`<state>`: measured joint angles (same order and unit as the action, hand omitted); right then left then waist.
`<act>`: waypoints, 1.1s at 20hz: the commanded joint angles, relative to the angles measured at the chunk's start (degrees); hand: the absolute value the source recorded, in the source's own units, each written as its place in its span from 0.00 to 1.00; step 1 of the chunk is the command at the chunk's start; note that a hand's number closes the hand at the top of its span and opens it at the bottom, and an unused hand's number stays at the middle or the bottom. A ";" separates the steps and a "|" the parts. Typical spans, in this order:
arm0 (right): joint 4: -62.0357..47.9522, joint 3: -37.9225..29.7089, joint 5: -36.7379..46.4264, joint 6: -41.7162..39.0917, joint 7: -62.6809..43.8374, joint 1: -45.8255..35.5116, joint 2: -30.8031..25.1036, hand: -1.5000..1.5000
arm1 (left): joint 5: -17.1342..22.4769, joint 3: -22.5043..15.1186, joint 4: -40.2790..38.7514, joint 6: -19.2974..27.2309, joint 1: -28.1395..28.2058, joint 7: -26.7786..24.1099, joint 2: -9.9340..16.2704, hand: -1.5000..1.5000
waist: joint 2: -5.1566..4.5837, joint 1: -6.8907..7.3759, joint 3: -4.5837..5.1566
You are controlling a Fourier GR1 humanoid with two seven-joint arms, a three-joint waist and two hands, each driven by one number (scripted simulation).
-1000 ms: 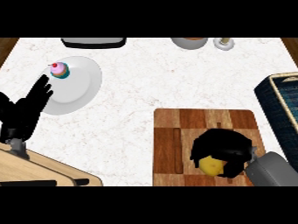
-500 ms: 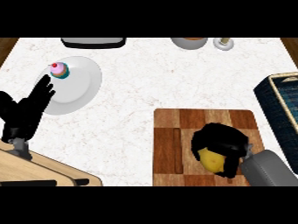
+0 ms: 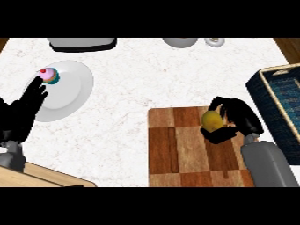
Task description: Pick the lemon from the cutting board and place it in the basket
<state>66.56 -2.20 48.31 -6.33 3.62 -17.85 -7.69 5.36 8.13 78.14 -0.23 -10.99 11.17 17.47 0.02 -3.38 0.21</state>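
Observation:
The yellow lemon point(image 3: 210, 119) is held in my right hand point(image 3: 238, 117), whose fingers and thumb curl round it and hide much of it. The hand with the lemon hangs over the far right part of the wooden cutting board point(image 3: 181, 154). To the right stands the dark blue woven basket point(image 3: 269, 101), with its rim a short way from the hand. My left hand point(image 3: 16, 112) rests open at the left edge, fingers up, beside the white plate.
A white plate point(image 3: 74, 90) with a pink cupcake point(image 3: 49, 75) lies at the far left. A grey appliance point(image 3: 82, 43), a bowl point(image 3: 180, 41) and a small jar point(image 3: 214, 41) line the back edge. A light wooden surface point(image 3: 22, 175) shows at the lower left.
My right hand has lifted the lemon and carried it from the board's near part toward its far right corner, closer to the basket. The left hand has stayed put.

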 commanded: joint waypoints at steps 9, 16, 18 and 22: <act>3.55 -11.58 10.70 36.66 -39.73 -23.77 7.64 1.00 | -0.32 -3.08 -0.65 -2.06 -2.73 0.47 -1.07 0.50 | -0.53 6.83 0.40; -6.40 -13.83 34.04 39.92 -65.10 -40.15 6.94 1.00 | -0.74 -3.52 -0.67 -1.73 -4.72 1.31 -1.02 0.50 | -0.65 7.13 0.20; -8.88 -14.30 39.92 36.48 -71.65 -45.41 6.40 1.00 | -0.28 -3.47 -0.38 -1.75 -4.36 1.47 -1.45 0.50 | -0.47 7.11 0.18; -14.77 -15.73 47.79 30.86 -79.10 -54.70 4.85 1.00 | -0.33 -3.06 -0.29 -0.72 -5.58 3.04 -1.60 0.50 | -0.52 6.52 0.00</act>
<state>56.64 -17.10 87.75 27.15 -61.53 -64.19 -2.31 5.46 5.39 76.95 -1.99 -14.72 12.22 16.09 -0.61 3.53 0.59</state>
